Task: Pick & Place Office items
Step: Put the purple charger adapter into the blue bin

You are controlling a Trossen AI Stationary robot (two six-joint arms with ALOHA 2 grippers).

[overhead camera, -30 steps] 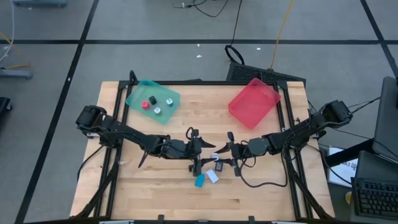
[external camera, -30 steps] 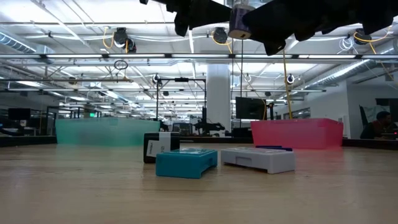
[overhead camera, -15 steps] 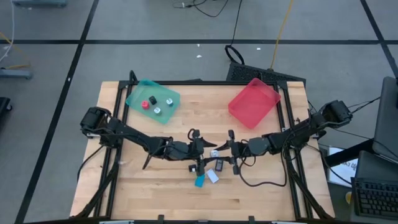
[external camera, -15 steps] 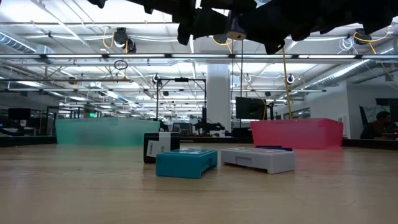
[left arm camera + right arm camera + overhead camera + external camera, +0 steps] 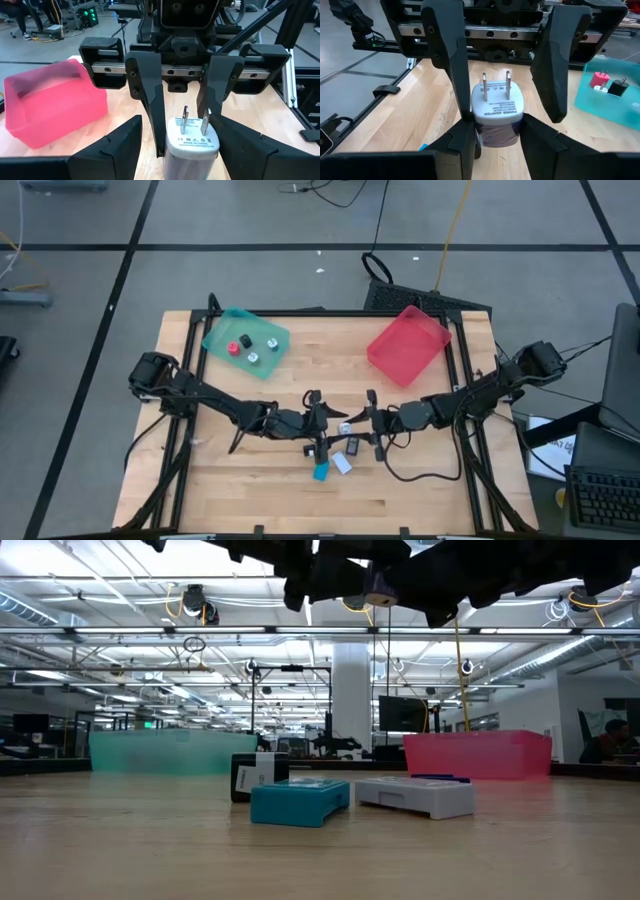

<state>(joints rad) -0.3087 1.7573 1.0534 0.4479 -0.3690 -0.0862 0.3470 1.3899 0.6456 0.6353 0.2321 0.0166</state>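
While right gripper point(image 5: 352, 424) clamps charger point(image 5: 497, 102) (white), aloft.

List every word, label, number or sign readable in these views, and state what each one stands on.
White plug adapter held between the two grippers: "POWER ADAPTER" and "MADE IN CHINA" on its pronged face, other print and marks too small to read.
Black block on the table: a white label, blurred, unreadable.
Teal block and white block: faint top markings, unreadable.
No other text is legible.

Bare table point(image 5: 250, 490) around three central blocks point(image 5: 321, 471)
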